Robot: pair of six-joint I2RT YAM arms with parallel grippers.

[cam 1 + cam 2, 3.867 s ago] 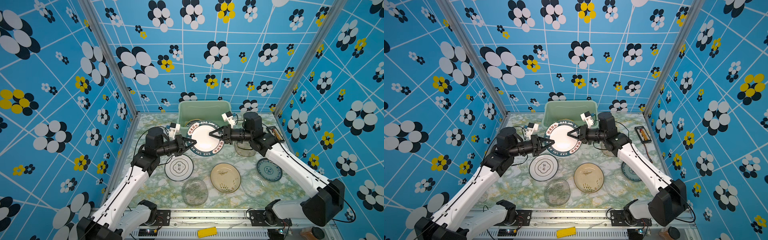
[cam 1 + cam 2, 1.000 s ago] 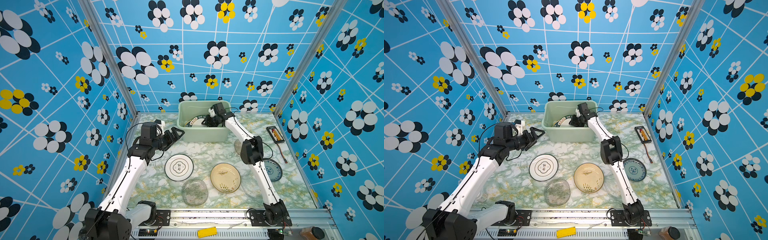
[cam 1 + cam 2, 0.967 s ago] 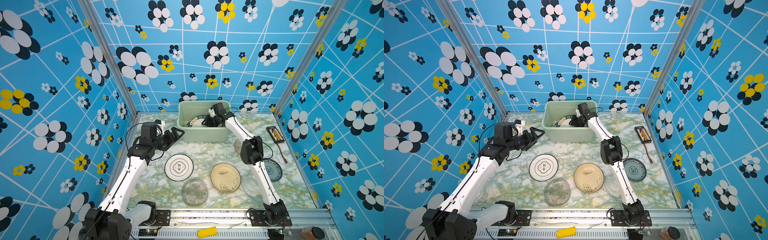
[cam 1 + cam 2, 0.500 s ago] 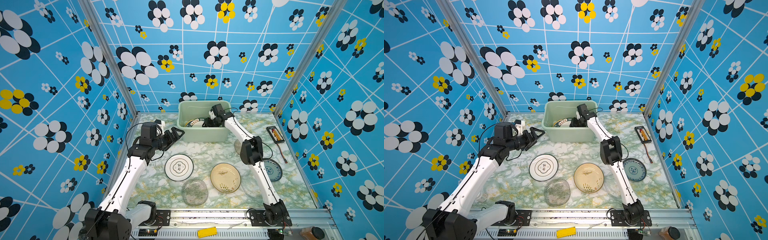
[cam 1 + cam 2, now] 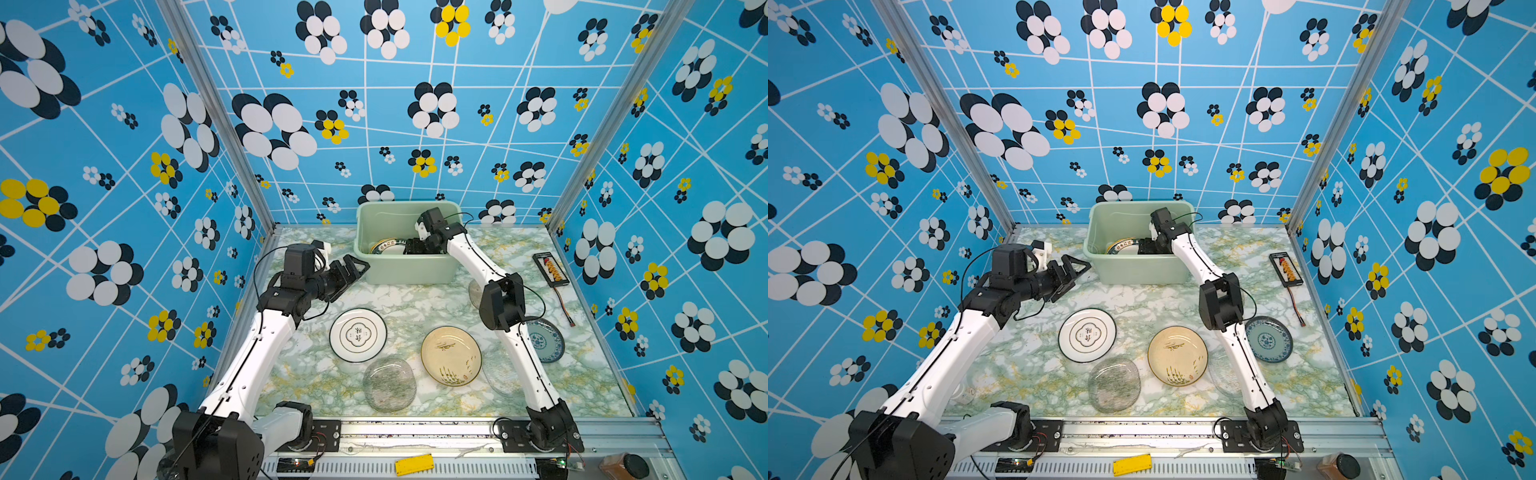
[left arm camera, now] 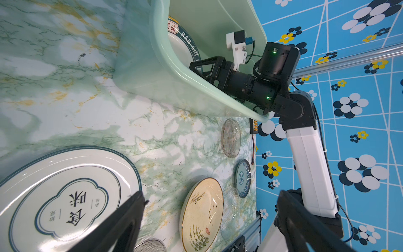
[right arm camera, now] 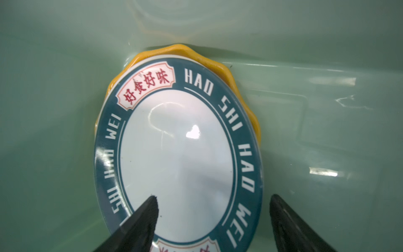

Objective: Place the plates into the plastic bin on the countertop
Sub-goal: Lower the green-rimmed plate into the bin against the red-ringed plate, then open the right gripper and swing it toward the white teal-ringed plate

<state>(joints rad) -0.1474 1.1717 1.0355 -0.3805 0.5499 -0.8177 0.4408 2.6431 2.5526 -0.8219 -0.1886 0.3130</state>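
Two robot arms, both mine, are working over a marbled countertop (image 5: pixel 415 299) inside blue flowered walls (image 5: pixel 374 124). My right gripper (image 7: pixel 213 197) is reaching down inside the plastic bin (image 5: pixel 407 270), a mint-green tub standing at the back of the countertop. Its fingers are standing spread apart, pinching nothing. In the right wrist view one finger is showing over the white middle of a teal-rimmed plate (image 7: pixel 176 157), and the other is sitting just outside that plate's edge. This plate, lettered HAO SHI WEI, is lying in the bin on top of a yellow plate (image 7: pixel 218 63) with a wavy edge.

My left gripper (image 5: pixel 353 266) is hanging in the air just beside the bin's near left corner, its fingers spread wide and empty.

Six more plates are lying on the countertop in front of the bin:
- a white plate (image 5: pixel 358 334) with a dark rim
- a clear glass plate (image 5: pixel 389 384) nearer the front
- a beige plate (image 5: pixel 451 355) with a grass drawing
- a second clear glass plate (image 5: pixel 494 372), partly hidden behind my right arm
- a blue-patterned plate (image 5: pixel 546 340) on the right
- a smoky glass plate (image 5: pixel 473 291), close to the bin's right near corner

An abacus-like board (image 5: pixel 550 269) is lying along the right edge.
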